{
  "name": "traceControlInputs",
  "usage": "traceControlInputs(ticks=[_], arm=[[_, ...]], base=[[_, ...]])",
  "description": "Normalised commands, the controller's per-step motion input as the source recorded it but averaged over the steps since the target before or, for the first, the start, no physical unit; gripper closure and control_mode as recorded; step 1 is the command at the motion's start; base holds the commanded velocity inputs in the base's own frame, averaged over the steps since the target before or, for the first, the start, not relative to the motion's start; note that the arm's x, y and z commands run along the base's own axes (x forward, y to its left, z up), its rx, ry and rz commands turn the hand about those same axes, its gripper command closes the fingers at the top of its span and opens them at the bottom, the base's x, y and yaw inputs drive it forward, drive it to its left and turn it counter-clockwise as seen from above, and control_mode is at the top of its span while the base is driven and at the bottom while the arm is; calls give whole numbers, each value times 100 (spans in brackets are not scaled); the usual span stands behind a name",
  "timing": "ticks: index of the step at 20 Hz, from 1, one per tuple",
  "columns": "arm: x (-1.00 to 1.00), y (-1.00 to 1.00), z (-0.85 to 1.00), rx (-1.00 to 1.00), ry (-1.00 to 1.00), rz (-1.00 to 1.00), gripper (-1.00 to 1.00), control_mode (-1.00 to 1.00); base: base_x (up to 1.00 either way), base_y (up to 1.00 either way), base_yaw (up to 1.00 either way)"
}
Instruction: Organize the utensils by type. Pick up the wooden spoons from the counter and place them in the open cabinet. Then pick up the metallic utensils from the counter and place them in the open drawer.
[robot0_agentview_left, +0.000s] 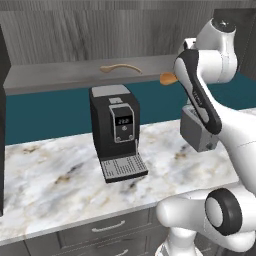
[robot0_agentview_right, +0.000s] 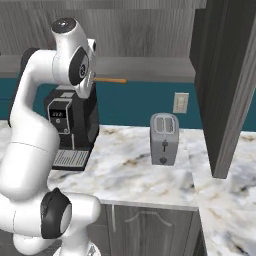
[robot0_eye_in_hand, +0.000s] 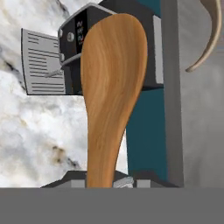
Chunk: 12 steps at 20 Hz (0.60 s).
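Note:
My gripper (robot0_eye_in_hand: 107, 182) is shut on an orange-brown wooden spoon (robot0_eye_in_hand: 113, 92), gripping its handle low down. The spoon's oval bowl (robot0_agentview_left: 167, 78) sticks out to the left of my arm, level with the front edge of the open cabinet's grey shelf (robot0_agentview_left: 55, 76). Its slim handle (robot0_agentview_right: 111, 80) shows to the right of the arm. A second, lighter tan wooden spoon (robot0_agentview_left: 120, 68) lies flat on that shelf, and its curved end (robot0_eye_in_hand: 211, 37) appears in the hand view. The marble counter (robot0_agentview_left: 50, 175) lies below.
A black coffee machine (robot0_agentview_left: 116, 131) stands on the counter to the left of the held spoon. A grey toaster (robot0_agentview_right: 164, 138) stands to its right. A dark tall cabinet side (robot0_agentview_right: 225, 85) rises at the right. Closed drawer fronts (robot0_agentview_left: 107, 227) run under the counter.

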Motion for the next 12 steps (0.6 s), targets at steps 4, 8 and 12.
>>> traceControlInputs(ticks=[4,8,12], arm=[[38,-12,0,0,-20,8,100,-100],[27,-6,1,0,-35,7,100,-100],[32,-1,11,0,-31,3,100,-100]], base=[[0,0,0],[0,0,0],[0,0,0]])
